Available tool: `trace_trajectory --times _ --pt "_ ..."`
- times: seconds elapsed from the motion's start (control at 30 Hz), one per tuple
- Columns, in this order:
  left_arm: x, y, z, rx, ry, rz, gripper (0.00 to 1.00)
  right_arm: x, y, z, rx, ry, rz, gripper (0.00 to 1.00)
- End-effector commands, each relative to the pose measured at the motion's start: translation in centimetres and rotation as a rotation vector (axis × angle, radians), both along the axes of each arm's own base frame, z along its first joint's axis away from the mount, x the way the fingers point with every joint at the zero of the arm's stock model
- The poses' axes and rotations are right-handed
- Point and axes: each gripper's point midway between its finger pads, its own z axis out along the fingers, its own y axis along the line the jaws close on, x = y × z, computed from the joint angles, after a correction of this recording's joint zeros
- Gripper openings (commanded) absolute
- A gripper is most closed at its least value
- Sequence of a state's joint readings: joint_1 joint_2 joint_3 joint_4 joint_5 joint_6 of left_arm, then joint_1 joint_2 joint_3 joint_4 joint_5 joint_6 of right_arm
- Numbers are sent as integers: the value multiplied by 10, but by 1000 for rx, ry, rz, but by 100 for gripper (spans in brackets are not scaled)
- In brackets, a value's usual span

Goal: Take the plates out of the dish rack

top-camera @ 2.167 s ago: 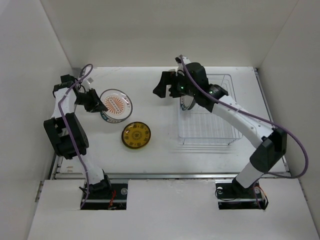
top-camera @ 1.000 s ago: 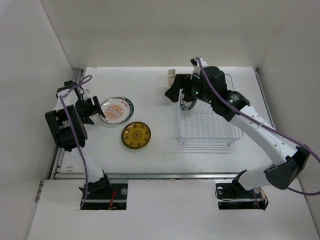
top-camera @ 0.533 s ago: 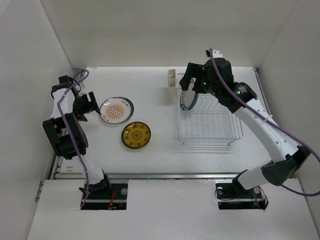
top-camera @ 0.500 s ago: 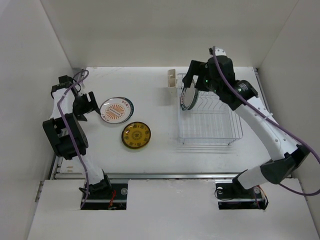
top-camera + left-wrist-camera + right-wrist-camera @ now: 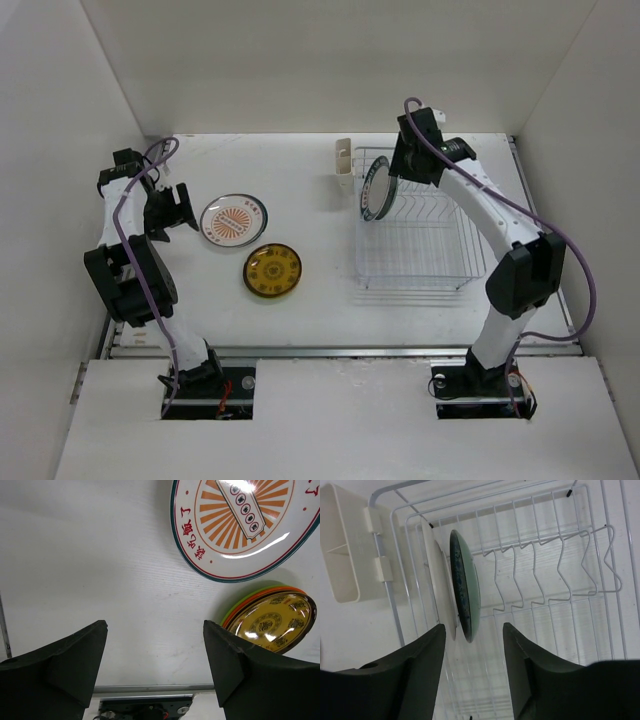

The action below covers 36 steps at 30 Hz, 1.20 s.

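The dish rack [image 5: 468, 262] stands at the right of the table, with two plates upright in its left slots. In the right wrist view these are a white plate [image 5: 439, 587] and a teal-green plate [image 5: 465, 582]. My right gripper [image 5: 392, 172] [image 5: 472, 647] hangs open over them, its fingers still short of both rims. On the table at the left lie a white plate with an orange centre [image 5: 233, 220] [image 5: 240, 525] and a brown-yellow plate [image 5: 274, 270] [image 5: 272, 622] on top of an orange-rimmed one. My left gripper [image 5: 172, 210] [image 5: 155, 632] is open and empty, just left of the white plate.
A cream cutlery cup [image 5: 343, 166] [image 5: 340, 555] hangs on the rack's back left corner. White walls close in the table at the back and both sides. The rack's other slots [image 5: 560, 565] to the right hold nothing.
My right arm has swung from the rack's left side to above the two upright plates, and its jaws have narrowed. My left gripper has drawn back slightly from the white plate.
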<state>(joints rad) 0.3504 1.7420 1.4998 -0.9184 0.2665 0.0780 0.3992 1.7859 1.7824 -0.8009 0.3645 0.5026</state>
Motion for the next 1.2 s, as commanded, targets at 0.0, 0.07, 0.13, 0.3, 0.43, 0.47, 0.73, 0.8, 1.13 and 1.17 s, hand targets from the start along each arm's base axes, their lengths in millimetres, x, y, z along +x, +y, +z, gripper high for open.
trace_trajectory --times 0.0,0.07,0.13,0.3,0.43,0.47,0.73,0.8,1.13,1.17 --pt "-7 2 21 32 -33 -23 75 9 -5 6 18 -36 -42 53" --pt "-13 0 16 26 -17 -24 75 13 -4 2 18 -35 -43 50" --pt "-16 -1 15 25 -14 -24 75 17 2 -9 27 -17 -28 49" --pt "-21 -5 13 13 -7 -26 75 28 10 -43 40 41 -5 53" --pt "-23 -7 16 9 -12 -40 75 30 14 -65 47 87 -12 54" --pt "-23 -7 16 9 -12 -40 75 31 15 -72 53 99 -24 54" --pt "-22 -4 21 28 -26 -46 75 35 11 -79 51 103 -47 47" --pt "-22 -4 21 28 -26 -46 75 33 10 -85 44 120 -48 38" --pt "-25 -7 30 27 -48 -48 75 23 -20 -36 -49 28 -117 0" --pt "-22 -6 33 31 -58 -48 75 19 -27 -17 -61 -2 -127 0"
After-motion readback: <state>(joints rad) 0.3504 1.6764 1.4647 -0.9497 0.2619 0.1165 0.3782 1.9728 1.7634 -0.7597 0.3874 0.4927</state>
